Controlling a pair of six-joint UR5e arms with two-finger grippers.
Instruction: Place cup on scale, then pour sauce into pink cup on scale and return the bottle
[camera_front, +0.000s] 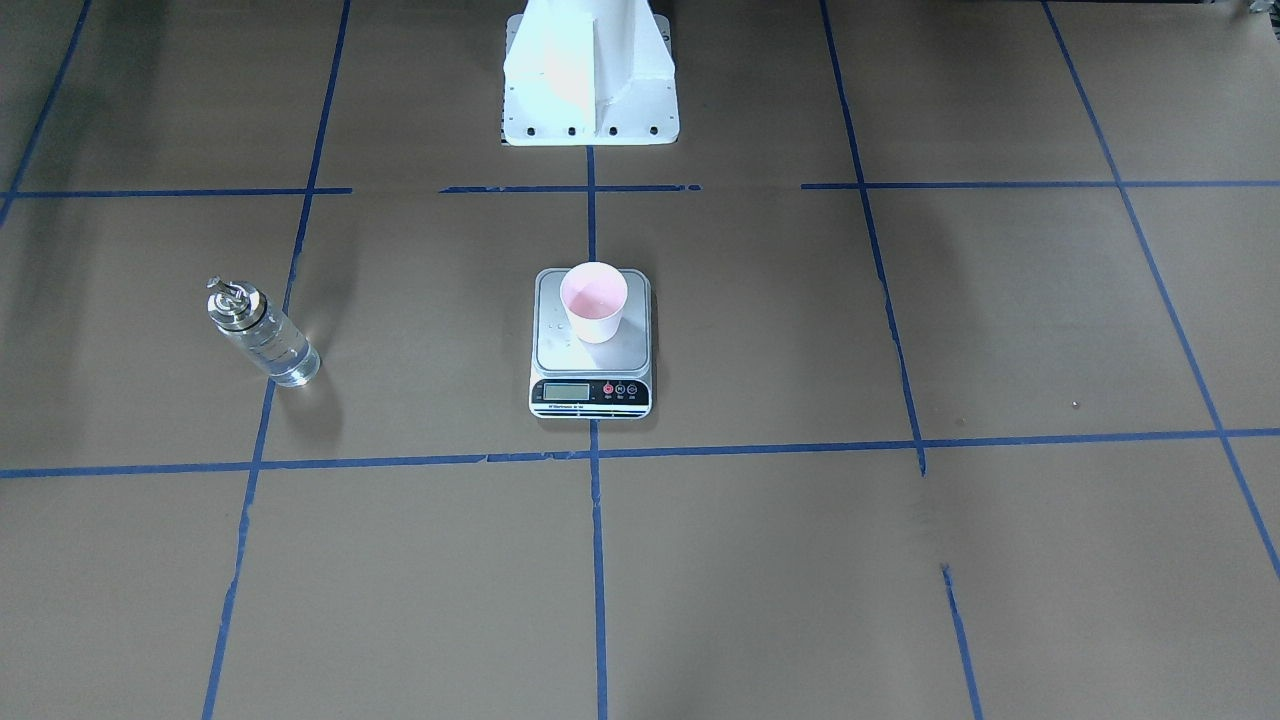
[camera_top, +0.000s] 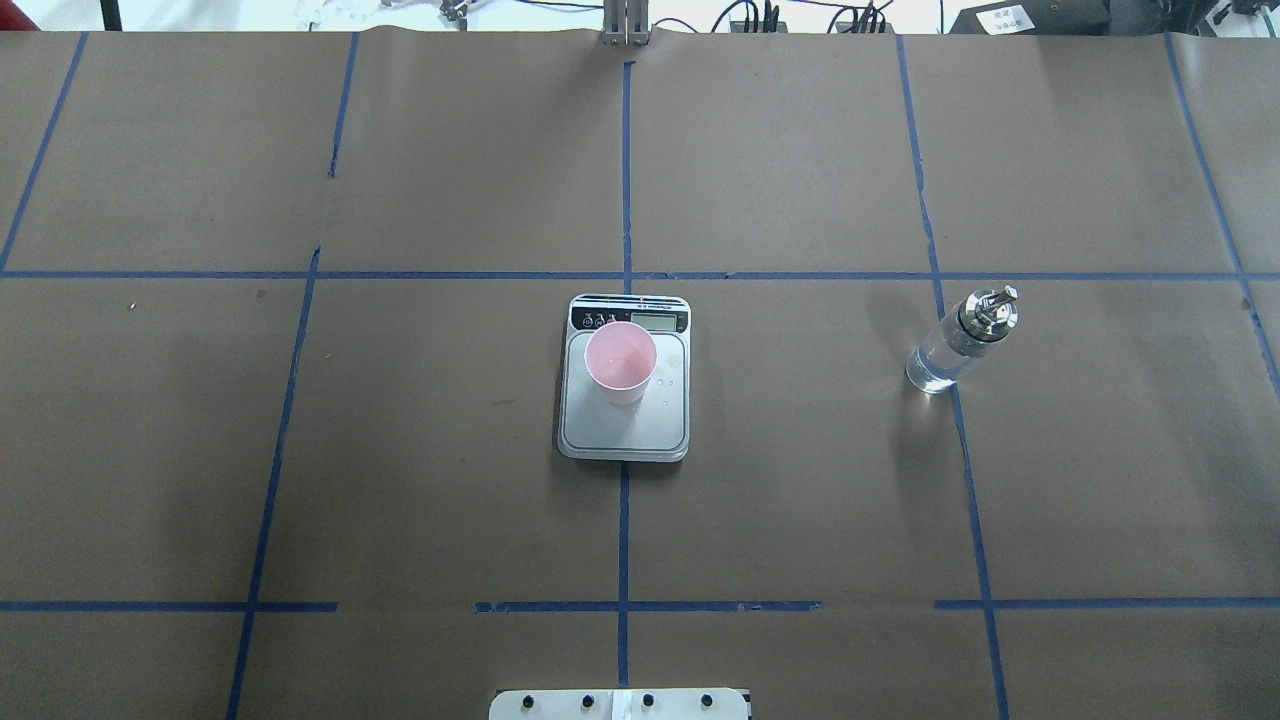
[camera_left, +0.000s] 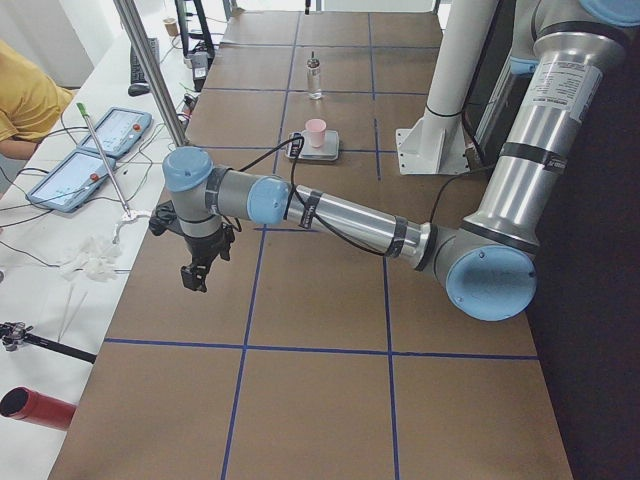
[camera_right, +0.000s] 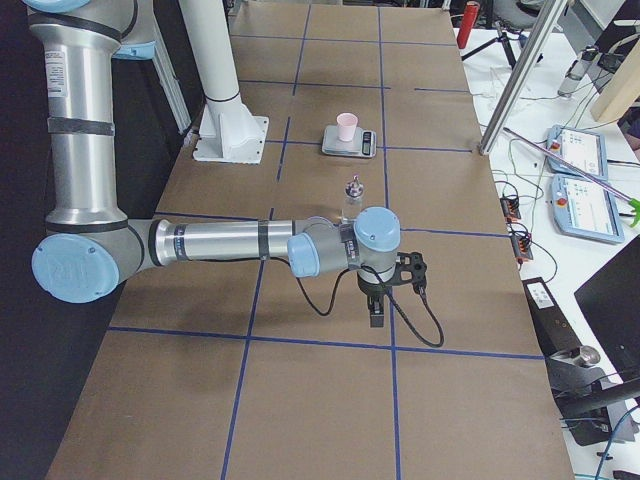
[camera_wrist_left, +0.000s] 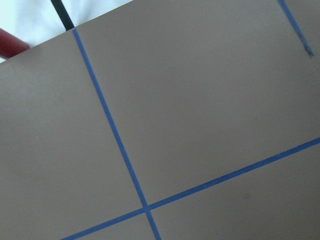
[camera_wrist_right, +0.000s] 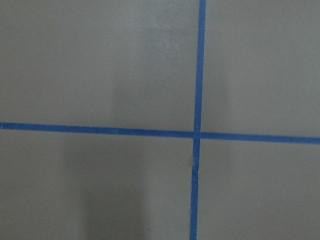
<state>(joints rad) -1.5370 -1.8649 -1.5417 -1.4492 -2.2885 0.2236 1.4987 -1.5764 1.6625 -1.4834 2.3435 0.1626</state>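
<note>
**Cup on the scale, bottle standing apart, both arms off to the sides**

The cup (camera_front: 594, 302) stands upright on the scale (camera_front: 560, 352) at the centre of the front-facing view. It sits on the upper part of the steel platform, away from the display strip. The bottle (camera_front: 262, 335) stands upright on the surface (camera_front: 800, 560) at the left of that frame, well apart from the scale. Clear sauce (camera_top: 930, 372) shows in its lower part. A few small specks, possibly drops, lie on the platform beside the cup. Whether the cup holds any liquid cannot be told.

Judged from this layout, the placing is done and the pour is either due or already complete. If it is due, the right arm is the nearer one to the bottle. A sound approach is to grasp the glass body below the metal cap and carry it upright. The spout should be above the cup's mouth before tilting, and the tilt should be slow so that the light cup is not knocked. The bottle then goes back upright to its place.

The left end effector (camera_left: 195, 275) hangs above bare surface at the centre left of the left side view. The right end effector (camera_right: 375, 312) hangs likewise near the centre of the right side view. Neither appears to carry or touch anything. Both show only in the side views. The left one's fingers stand open, but how far the right one's fingers stand apart cannot be told. The wrist views show only the surface and blue tape lines (camera_wrist_right: 199, 75), save for a red object and a white area at the upper left corner of the left one.
</note>
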